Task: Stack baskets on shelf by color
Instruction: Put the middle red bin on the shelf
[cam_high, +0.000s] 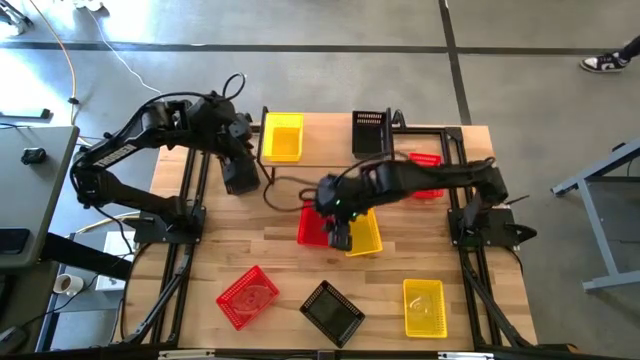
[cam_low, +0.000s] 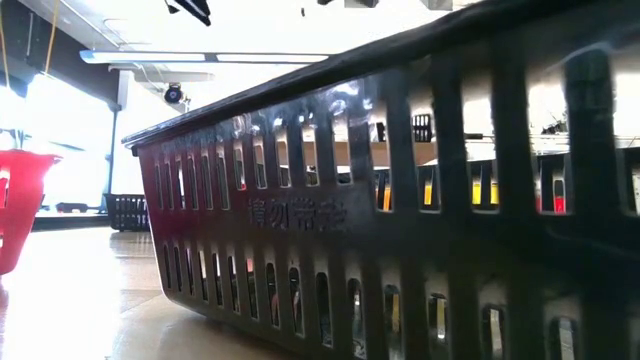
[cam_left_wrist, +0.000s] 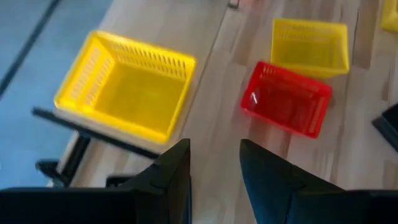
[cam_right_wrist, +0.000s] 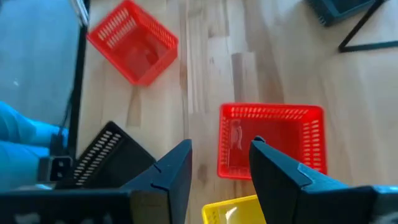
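Black mesh fills my low view: a black basket (cam_low: 400, 200) sits right against that camera on the table's near edge, between an angled red basket (cam_high: 247, 296) and a yellow basket (cam_high: 424, 306).

My right tool (cam_high: 340, 236) hangs over mid-table with its fingers parted and nothing between them. Just under it a red basket (cam_right_wrist: 271, 140) lies touching a yellow one (cam_high: 364, 232). My left tool (cam_left_wrist: 214, 180) is also spread and empty, hovering beside the shelf (cam_high: 330, 150) near the yellow basket on the shelf (cam_left_wrist: 126, 84). A black basket on the shelf (cam_high: 370, 132) stands at its right end, and another red basket (cam_high: 427, 174) sits under my right arm toward the shelf's far end; I can't tell whether it rests on the plank or just off it.

Risks as I see them: the mid-table red and yellow baskets touch, so closing on one wall could drag or tip its neighbour. Thin perforated walls may flex and slip out of a shallow pinch. Carrying yellow toward the shelf sends my right arm toward the left arm, so a clash is possible there. The angled red basket at the front will need a different approach.
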